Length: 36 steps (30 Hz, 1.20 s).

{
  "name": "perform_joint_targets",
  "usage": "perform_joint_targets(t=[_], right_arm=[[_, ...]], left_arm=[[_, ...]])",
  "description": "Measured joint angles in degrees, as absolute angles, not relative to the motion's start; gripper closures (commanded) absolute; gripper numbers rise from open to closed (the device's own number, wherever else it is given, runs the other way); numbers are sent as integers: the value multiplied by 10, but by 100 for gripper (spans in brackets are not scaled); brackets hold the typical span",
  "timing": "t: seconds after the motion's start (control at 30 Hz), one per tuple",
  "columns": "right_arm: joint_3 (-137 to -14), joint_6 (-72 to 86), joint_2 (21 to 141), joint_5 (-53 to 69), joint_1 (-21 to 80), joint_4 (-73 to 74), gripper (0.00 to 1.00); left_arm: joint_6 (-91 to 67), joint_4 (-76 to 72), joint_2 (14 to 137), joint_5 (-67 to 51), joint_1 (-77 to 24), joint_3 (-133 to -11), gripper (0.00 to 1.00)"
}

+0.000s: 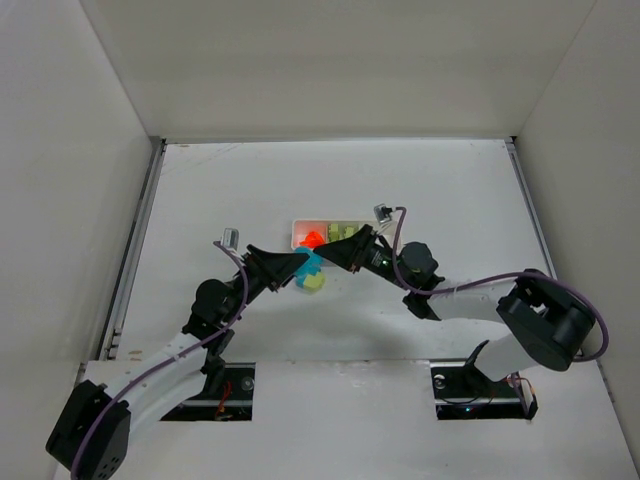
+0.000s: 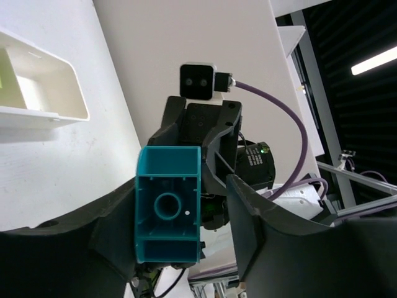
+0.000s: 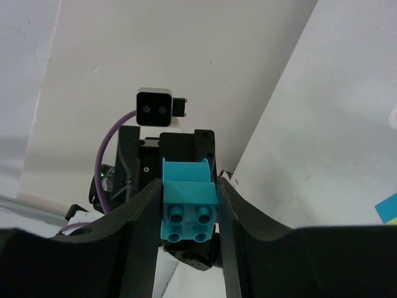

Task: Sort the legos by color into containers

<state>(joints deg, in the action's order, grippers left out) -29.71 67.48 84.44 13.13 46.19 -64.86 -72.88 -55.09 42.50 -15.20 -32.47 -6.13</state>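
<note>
Right wrist view: right tool (image 3: 189,186) clamps the teal lego (image 3: 189,214), studs facing the camera. Left wrist view shows its hollow underside; left tool (image 2: 186,192) is parted, with a gap beside one finger. Only top external shows both tools meeting beside the white tray (image 1: 297,228), an orange-red lego (image 1: 312,240) inside, and a yellow-green lego (image 1: 314,284) possibly on the bench (image 1: 450,200).

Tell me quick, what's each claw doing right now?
Left gripper: open, fingers loose around the teal lego.
Right gripper: shut on the teal lego.
</note>
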Motion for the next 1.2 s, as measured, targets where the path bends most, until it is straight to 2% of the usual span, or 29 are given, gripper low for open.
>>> perform_joint_targets(t=[0.4,0.53,0.83,0.97,1.2], right_arm=[[-280,677,832,132,448,-650,64],[-259,677,824,136,433,-650,64],[-211,655,748,146,333,-603,64],[-220,598,696,116,284,-493,65],[-319,449,686,-50,287,-259,64]], left_arm=[[-718,-534,431,-150,-314,-61,85],[-712,-516,424,-153,-300,-61,87],[-694,-461,395,-152,-246,-62,86],[-672,-434,410,-147,-254,-74,86],[-608,-391,466,-120,-297,-127,86]])
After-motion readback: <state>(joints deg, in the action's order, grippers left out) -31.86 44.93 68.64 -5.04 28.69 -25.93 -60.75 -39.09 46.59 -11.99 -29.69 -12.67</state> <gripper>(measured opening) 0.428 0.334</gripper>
